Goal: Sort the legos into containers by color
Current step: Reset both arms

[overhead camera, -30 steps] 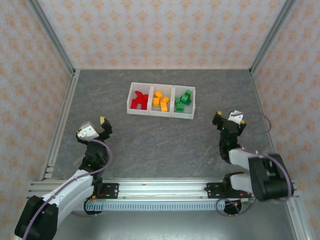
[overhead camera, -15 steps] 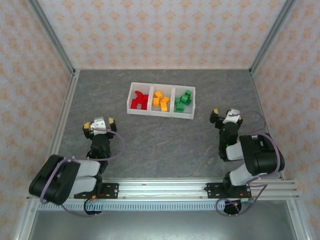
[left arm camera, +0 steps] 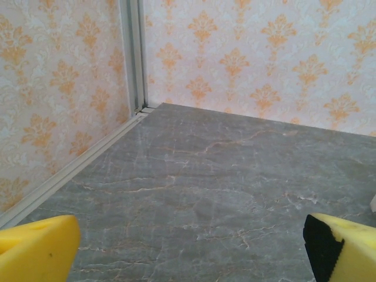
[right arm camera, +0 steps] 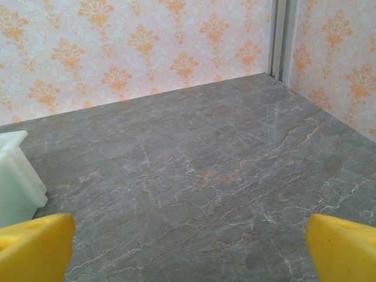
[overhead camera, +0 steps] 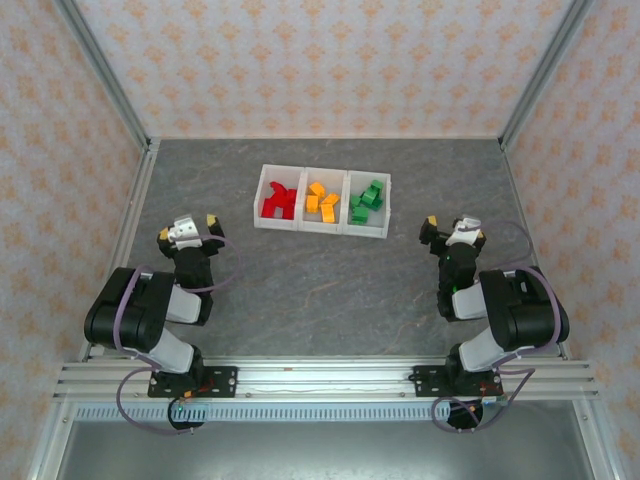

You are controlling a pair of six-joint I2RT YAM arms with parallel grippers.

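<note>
- Tray (overhead camera: 320, 227): translucent white
- Red bricks (overhead camera: 277, 203), orange-yellow bricks (overhead camera: 321, 201), green bricks (overhead camera: 368, 199)
- Table (overhead camera: 320, 285): grey, pale marble veining
- Walls (overhead camera: 320, 60): cream, repeating orange floral motif
- Finger pads (right arm camera: 35, 247): yellow

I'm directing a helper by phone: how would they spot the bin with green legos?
On the grey table, find the white three-bin tray near the back. Take its right end bin: it alone holds green legos, its neighbours orange-yellow and red.
</note>
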